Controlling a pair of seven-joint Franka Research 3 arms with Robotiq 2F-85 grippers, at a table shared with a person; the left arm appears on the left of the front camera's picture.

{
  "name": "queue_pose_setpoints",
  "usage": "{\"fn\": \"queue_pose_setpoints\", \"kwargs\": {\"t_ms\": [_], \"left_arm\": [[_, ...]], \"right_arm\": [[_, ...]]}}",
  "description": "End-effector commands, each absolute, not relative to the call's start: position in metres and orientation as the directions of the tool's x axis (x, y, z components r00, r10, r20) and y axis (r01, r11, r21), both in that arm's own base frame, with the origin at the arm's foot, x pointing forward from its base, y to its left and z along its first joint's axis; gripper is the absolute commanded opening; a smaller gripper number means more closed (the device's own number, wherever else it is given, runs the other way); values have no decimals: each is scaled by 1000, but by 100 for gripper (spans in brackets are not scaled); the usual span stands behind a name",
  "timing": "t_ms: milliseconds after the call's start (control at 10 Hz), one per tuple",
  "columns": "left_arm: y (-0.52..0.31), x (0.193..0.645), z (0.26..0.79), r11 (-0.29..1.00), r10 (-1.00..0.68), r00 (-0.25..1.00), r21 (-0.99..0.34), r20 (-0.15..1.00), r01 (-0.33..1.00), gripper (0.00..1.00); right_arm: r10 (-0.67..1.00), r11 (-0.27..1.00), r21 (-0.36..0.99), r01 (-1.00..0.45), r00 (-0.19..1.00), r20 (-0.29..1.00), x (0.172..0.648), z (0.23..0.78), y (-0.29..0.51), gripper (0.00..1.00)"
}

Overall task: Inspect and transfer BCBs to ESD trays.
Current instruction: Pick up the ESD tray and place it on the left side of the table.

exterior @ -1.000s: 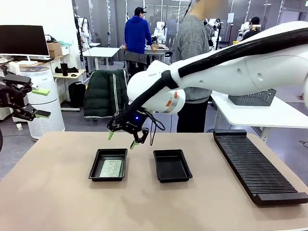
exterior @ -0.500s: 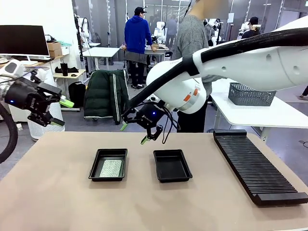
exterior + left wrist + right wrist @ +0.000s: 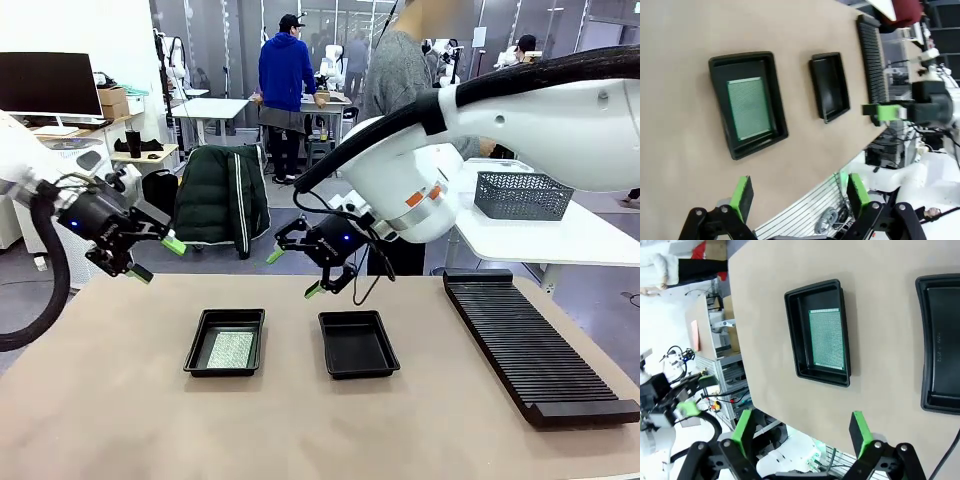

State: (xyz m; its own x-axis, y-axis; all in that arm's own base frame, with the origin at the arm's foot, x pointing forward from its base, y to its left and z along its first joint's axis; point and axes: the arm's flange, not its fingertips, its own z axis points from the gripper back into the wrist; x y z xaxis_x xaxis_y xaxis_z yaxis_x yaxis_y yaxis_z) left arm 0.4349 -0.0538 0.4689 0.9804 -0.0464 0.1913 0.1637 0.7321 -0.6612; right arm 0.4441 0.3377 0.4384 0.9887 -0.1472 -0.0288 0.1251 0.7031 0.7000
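Two black ESD trays lie side by side mid-table. The left tray [image 3: 196,346] [image 3: 780,111] [image 3: 799,335] holds one green BCB [image 3: 231,349] [image 3: 749,108] [image 3: 827,338] flat on its floor. The right tray [image 3: 357,348] [image 3: 829,86] [image 3: 940,360] has a bare floor. My right gripper [image 3: 294,273] [image 3: 802,432] hangs open and empty above the table's far side, between the two trays. My left gripper [image 3: 157,259] [image 3: 800,195] is open and empty too, in the air over the table's far left edge, left of the tray with the BCB.
A long black ribbed rack [image 3: 530,345] [image 3: 871,55] lies along the table's right side. A person in a grey top [image 3: 400,90] stands at the far side. A grey mesh basket [image 3: 523,195] sits on a white table behind.
My right gripper has moved right and slightly up, away from above the left tray. My left arm has swung in from the far left toward the table. Both stay open.
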Motion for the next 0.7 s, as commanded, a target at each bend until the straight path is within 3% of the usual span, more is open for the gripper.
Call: {"fn": "queue_pose_setpoints", "kwargs": {"t_ms": [0, 600], "left_arm": [[-71, 446, 457, 812, -51, 986, -567, 161, 135, 100], [-130, 469, 423, 944, -79, 988, -308, 136, 118, 100]], "right_arm": [[-86, 682, 728, 69, 996, -13, 432, 428, 310, 100], [13, 691, 723, -13, 1000, 6, 435, 423, 288, 100]]}}
